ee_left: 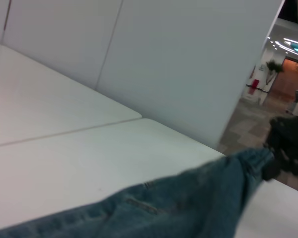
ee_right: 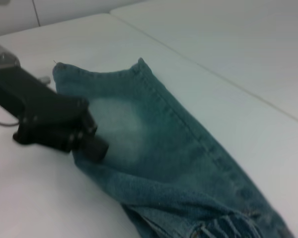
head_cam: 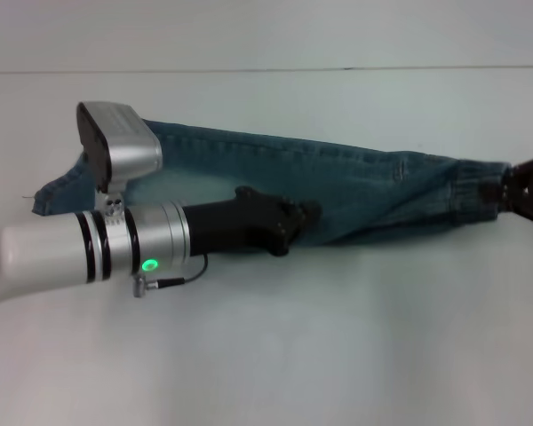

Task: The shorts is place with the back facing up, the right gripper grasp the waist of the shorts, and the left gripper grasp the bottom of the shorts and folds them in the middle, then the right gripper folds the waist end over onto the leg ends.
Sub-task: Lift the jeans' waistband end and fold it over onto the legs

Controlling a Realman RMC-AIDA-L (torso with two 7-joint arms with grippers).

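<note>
The blue-green denim shorts (head_cam: 364, 182) lie folded lengthwise as a long strip across the white table. Their hemmed leg ends (head_cam: 58, 191) rest flat at the left, also seen in the right wrist view as the bottom of the shorts (ee_right: 94, 74). The gathered waist (head_cam: 475, 191) is pinched at the right by my right gripper (head_cam: 513, 189), shut on it; the left wrist view shows that right gripper (ee_left: 270, 158) at the bunched waist (ee_left: 253, 161). My left gripper (head_cam: 306, 217) sits at the strip's near edge, mid-length, touching the denim (ee_right: 97, 148).
The white table (head_cam: 338, 337) stretches in front of and behind the shorts. A seam line (head_cam: 249, 69) crosses its far side. White panels (ee_left: 188, 64) stand behind the table.
</note>
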